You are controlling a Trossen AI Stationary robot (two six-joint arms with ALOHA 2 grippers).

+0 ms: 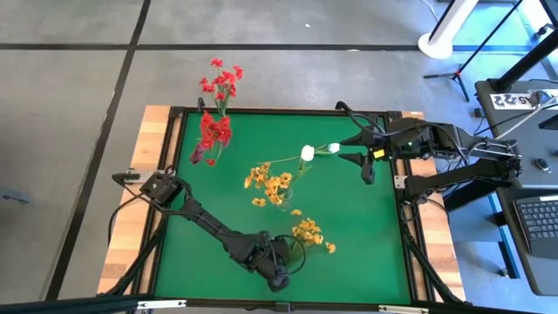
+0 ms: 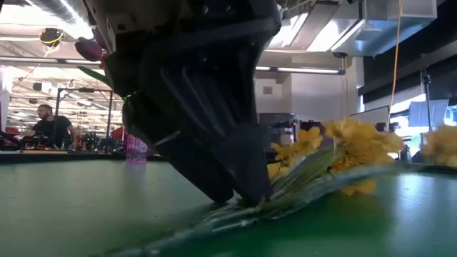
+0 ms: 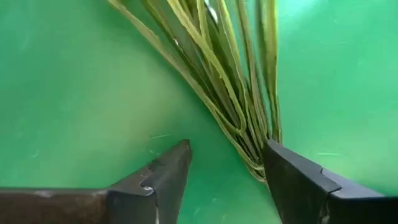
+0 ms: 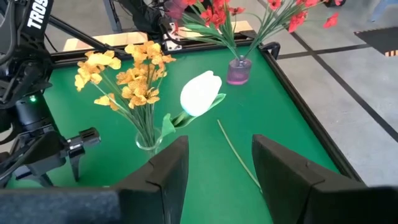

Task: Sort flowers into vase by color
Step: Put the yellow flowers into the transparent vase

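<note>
A bunch of yellow-orange flowers (image 1: 309,232) lies flat on the green table (image 1: 349,253), its thin green stems (image 3: 217,74) running toward my left gripper (image 1: 279,277). That gripper (image 3: 227,168) is open and low at the table's near edge, a finger on either side of the stems' cut ends (image 2: 246,208). More yellow-orange flowers (image 4: 134,78) and a white bloom (image 4: 200,93) stand in a clear vase (image 4: 149,143). Red flowers (image 1: 215,131) stand in a purple vase (image 4: 239,70) at the far left. My right gripper (image 4: 217,162) hangs open above the table's right side. My left gripper points down at the lying bunch's stem ends (image 3: 256,163), which lie close along the inner side of one finger (image 3: 286,174). I cannot tell whether that finger touches them. The other finger stands apart from them.
A single white flower lies loose on the table below my right gripper. The table has a raised black rim (image 1: 288,111). Beyond the far edge a person (image 2: 44,125) sits in the room. The table's near right part is bare green.
</note>
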